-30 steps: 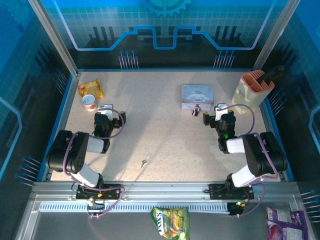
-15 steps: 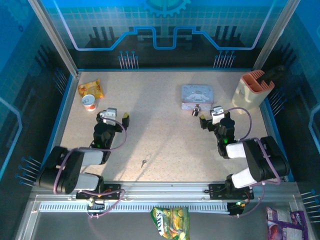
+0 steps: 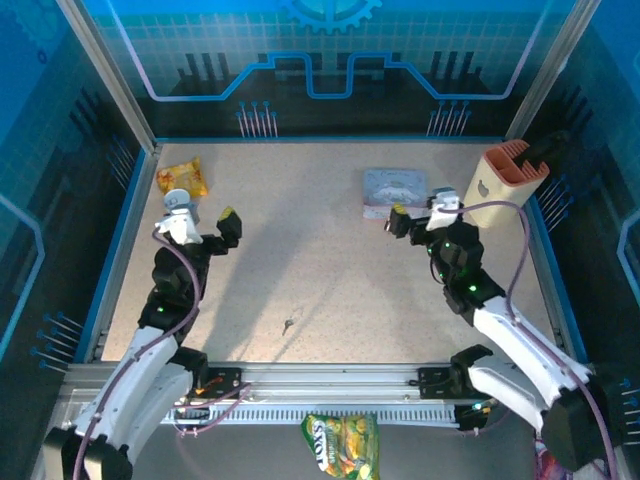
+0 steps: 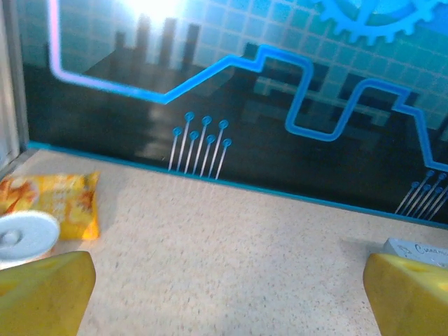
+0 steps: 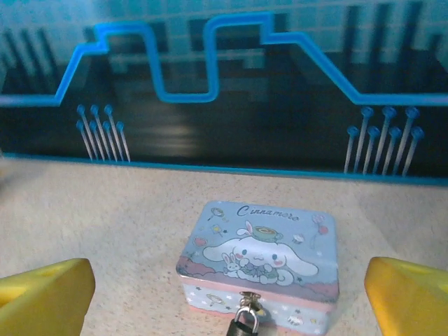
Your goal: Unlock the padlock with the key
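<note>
The padlock (image 5: pixel 243 323), tiny and dark with a silvery shackle, hangs on the front clasp of the pale blue cartoon tin (image 5: pixel 262 259). My right gripper (image 5: pixel 229 290) is open high above the table, its yellow fingers (image 5: pixel 49 290) wide apart. From above, the right gripper (image 3: pixel 420 210) sits at the near right corner of the tin (image 3: pixel 393 186). The key (image 3: pixel 287 325) lies alone on the table near the front middle. My left gripper (image 3: pixel 202 214) is open at the far left, with nothing between its fingers (image 4: pixel 45 294).
A white lidded cup (image 4: pixel 24 236) and a yellow snack bag (image 3: pixel 182 177) lie beside the left gripper. A beige and orange holder (image 3: pixel 505 178) stands at the far right. Another snack bag (image 3: pixel 340 440) lies below the front rail. A blue rim (image 3: pixel 125 225) borders the table.
Both arms have stretched away from their bases. The left gripper moved left towards the cup. The right gripper mainly moved up. Both stayed open, and the key has not moved.
</note>
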Robot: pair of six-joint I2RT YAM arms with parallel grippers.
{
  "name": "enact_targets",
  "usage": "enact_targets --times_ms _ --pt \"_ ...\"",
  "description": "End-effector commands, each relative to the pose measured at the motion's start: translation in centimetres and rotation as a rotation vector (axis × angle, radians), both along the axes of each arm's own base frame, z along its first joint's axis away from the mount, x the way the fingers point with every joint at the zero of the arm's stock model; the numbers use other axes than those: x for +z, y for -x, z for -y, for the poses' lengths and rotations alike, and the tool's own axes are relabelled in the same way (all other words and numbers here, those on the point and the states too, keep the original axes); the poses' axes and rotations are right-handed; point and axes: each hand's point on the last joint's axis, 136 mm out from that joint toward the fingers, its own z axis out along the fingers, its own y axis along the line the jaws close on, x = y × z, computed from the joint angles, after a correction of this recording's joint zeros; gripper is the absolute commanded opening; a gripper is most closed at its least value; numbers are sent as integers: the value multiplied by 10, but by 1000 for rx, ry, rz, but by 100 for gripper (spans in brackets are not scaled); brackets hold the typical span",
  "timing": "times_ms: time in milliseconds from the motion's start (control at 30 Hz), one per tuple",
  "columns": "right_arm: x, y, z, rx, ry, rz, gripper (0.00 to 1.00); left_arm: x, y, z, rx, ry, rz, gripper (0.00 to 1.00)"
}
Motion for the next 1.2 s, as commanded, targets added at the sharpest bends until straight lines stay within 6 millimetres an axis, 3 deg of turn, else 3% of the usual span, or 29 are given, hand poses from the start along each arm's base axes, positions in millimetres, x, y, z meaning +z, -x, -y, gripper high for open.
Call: enact_targets --times_ms 0,67,133,300,433,533,667,767,900,1067,1167 --pt "-30 25 34 -129 -216 -209 100 -56 31 -33 214 140 -279 99" --pt "-31 34 37 -78 -278 -209 100 -71 51 -48 325 249 -334 99" --pt "-34 44 39 -46 -319 -215 100 -77 61 -48 329 293 -344 99" --pt "-34 61 32 32 -298 -250 100 -73 60 -9 73 261 -360 99" --pt "-29 61 20 97 -301 -271 100 -77 55 18 -65 265 -452 99" --pt "-28 57 11 133 -306 -300 99 -69 57 29 -117 308 -477 99" --pt "-30 58 -7 180 -278 -348 97 -49 63 32 -155 346 -380 99" --pt "-30 63 -29 239 -252 -394 95 -53 64 35 -171 339 -397 99" --pt "-35 72 -71 338 -210 -445 93 -85 58 40 -176 313 -478 99" --pt "-66 84 -123 440 -149 -567 85 -110 57 44 -179 285 -515 99" --pt "-87 95 -156 523 -104 -637 79 -112 59 27 -101 210 -497 99"
